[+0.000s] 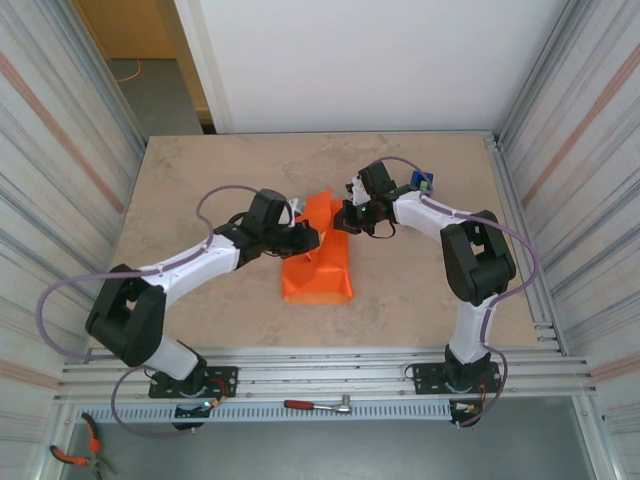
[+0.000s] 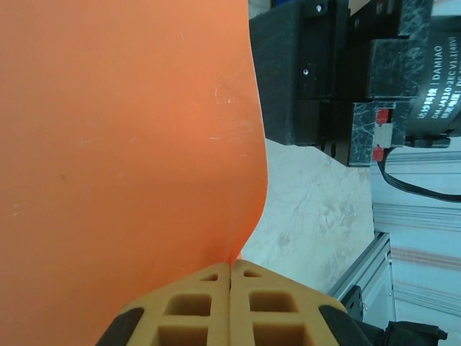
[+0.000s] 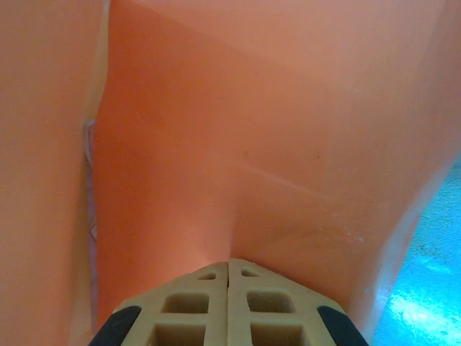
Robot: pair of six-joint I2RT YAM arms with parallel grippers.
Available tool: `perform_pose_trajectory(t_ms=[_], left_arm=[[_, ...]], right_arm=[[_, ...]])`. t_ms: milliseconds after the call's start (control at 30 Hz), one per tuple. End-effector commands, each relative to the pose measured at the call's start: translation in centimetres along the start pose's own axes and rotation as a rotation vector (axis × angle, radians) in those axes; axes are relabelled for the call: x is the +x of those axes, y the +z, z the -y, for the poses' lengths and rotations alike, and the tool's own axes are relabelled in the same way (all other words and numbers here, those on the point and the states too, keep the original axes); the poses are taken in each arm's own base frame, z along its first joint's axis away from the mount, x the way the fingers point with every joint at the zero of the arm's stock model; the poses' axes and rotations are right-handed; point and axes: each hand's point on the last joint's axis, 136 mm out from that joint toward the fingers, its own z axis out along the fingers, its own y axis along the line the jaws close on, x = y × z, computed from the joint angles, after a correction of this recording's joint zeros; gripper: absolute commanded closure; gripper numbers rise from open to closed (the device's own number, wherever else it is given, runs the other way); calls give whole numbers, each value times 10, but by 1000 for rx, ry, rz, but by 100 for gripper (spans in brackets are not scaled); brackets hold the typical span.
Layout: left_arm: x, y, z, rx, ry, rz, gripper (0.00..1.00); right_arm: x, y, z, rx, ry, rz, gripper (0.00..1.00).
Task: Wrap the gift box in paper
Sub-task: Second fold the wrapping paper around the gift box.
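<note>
Orange paper (image 1: pixel 318 265) sat mid-table (image 1: pixel 200 190), humped into a wedge with one flap raised at its far end. The gift box was buried somewhere under it, with no pink marbling on show from above. At that flap, the left gripper (image 1: pixel 312 240) was on the left side and the right gripper (image 1: pixel 343 218) on the right. From above, both sets of tips were lost against the sheet, so the grip was unreadable there.

The wrist views settled it. On the left wrist, tan fingers (image 2: pixel 216 295) were pressed flat together, with the paper's edge pinched at their tips. On the right wrist it was the same: fingers (image 3: pixel 216 295) clamped, the sheet creasing into them.

A thin pale strip (image 3: pixel 90 180) ran down a fold at the left of that view. Box edge or the paper's underside? Couldn't tell.

The left wrist view also caught the right arm's black wrist housing (image 2: pixel 338 72) beyond the sheet. The top view gave a blue tape dispenser (image 1: pixel 424 182) behind the right arm.
</note>
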Motion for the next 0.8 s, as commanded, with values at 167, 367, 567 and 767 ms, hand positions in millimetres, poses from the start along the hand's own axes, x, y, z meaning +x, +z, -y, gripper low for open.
perform_pose_trajectory(t_ms=[167, 367, 567, 767], left_arm=[[-1, 25, 16, 1, -11, -44, 95], [4, 40, 22, 5, 4, -64, 95], [12, 54, 10, -16, 9, -79, 95], [20, 63, -8, -59, 15, -91, 96]], right_arm=[[35, 22, 39, 112, 43, -103, 100], [37, 22, 39, 113, 44, -107, 100], [40, 24, 40, 115, 47, -110, 100], [42, 24, 41, 114, 49, -112, 100]])
